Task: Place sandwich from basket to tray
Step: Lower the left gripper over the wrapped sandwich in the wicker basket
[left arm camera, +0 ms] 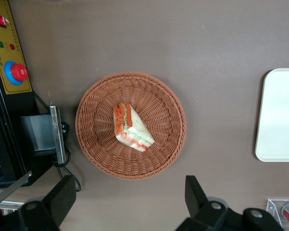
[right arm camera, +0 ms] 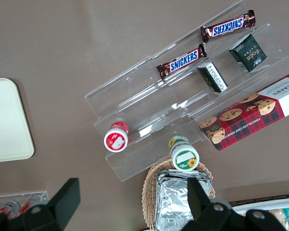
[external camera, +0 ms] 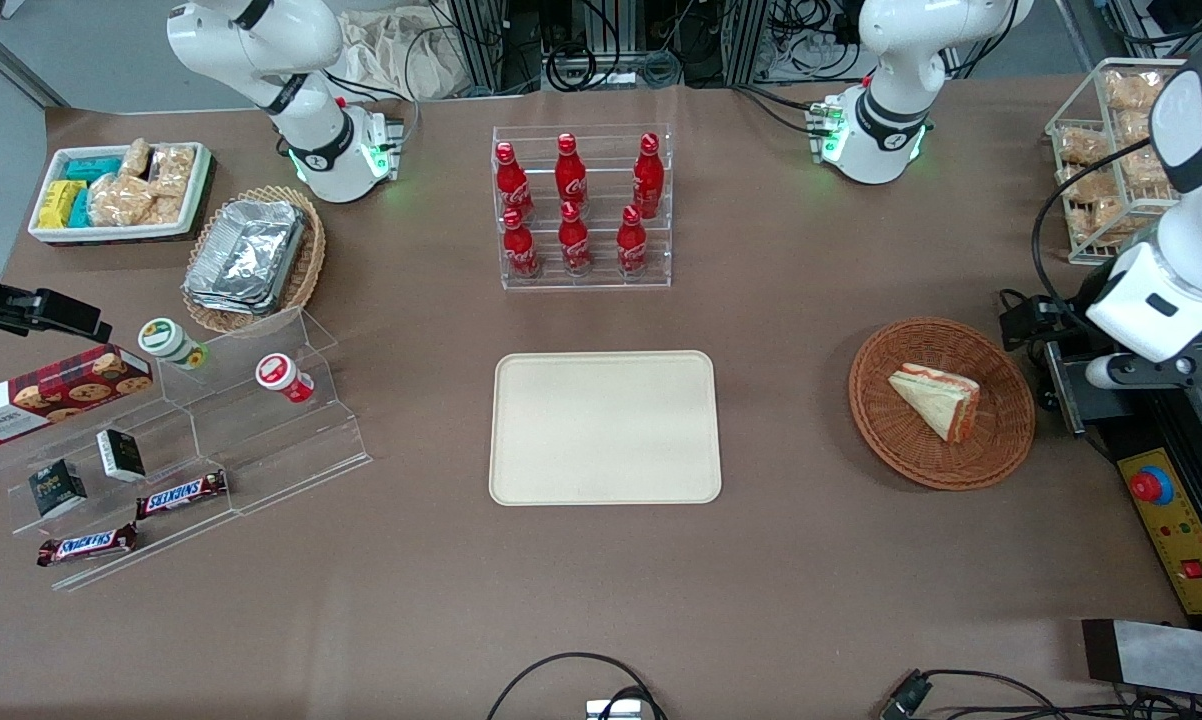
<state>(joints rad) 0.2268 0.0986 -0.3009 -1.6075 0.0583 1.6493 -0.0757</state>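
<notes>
Starting at the parked arm's end of the brown table, a white rectangular bin of snack packs point(external camera: 46, 228) sits near a light tan wicker basket holding foil containers point(external camera: 251, 262). Nearer the front camera than these is a clear acrylic stepped stand point(external camera: 261, 440) carrying a red tartan cookie box point(external camera: 56, 393), two Snickers bars point(external camera: 182, 494) and two small round cups point(external camera: 283, 377).

Next, around the middle of the table, a clear rack of six red cola bottles point(external camera: 581, 207) stands farther from the camera than the flat cream-beige rectangular tray point(external camera: 604, 428) point(left arm camera: 284, 115).

Toward the working arm's end, well apart from the tray, lies the round reddish-brown wicker basket point(external camera: 886, 430) point(left arm camera: 101, 139). The triangular white-bread sandwich point(external camera: 936, 398) point(left arm camera: 132, 127) rests flat inside it, about in the middle, with its red-orange and green layered edge showing.

The left arm's black two-finger gripper point(left arm camera: 130, 202) hangs high above the basket. Its fingers point(left arm camera: 62, 197) are spread wide, touch nothing and hold nothing.

Last, at the table's edge, a white wire rack of bagged tan snacks point(external camera: 1111, 170) stands farther from the camera than a yellow control box with a red button point(external camera: 1151, 487).
</notes>
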